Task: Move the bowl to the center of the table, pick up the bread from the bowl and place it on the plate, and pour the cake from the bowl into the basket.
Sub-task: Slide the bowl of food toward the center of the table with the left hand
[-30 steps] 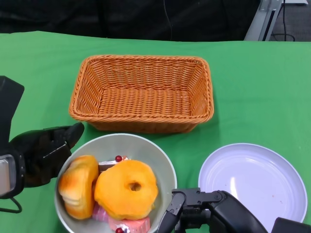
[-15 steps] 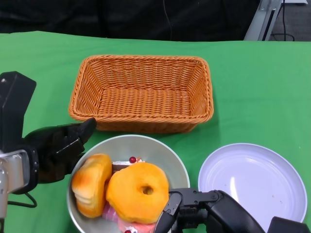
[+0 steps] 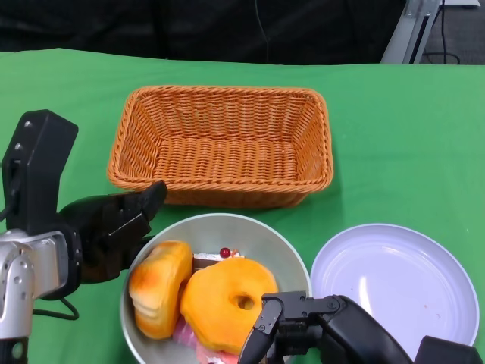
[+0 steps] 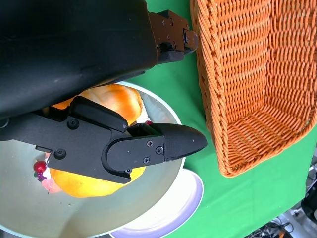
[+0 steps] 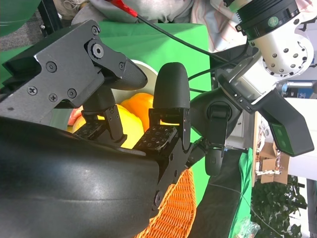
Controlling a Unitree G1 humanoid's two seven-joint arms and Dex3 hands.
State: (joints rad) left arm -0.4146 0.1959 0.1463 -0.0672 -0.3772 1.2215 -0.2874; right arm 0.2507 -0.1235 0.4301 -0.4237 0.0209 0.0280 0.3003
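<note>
my left hand (image 3: pixel 102 231) was at the rim of the grey bowl (image 3: pixel 254 231) on its left side, fingers (image 3: pixel 140 205) spread open. the bowl sat on the green counter (image 3: pixel 394 129), just in front of the wicker basket (image 3: pixel 221 145) and beside the white plate (image 3: pixel 394 284). inside lay the ring-shaped bread (image 3: pixel 223 303), a second bun (image 3: pixel 159 288) and pink cake (image 3: pixel 216 259). my right hand (image 3: pixel 303 334) was at the bowl's near rim; i could not tell if its fingers held anything.

Left hand (image 3: pixel 106 227): black, blocky shell, small screws. Forearm (image 3: pixel 19 284) silver, perforated; thin black cable (image 3: pixel 53 313). Right hand (image 3: pixel 303 334) black, glossy.
</note>
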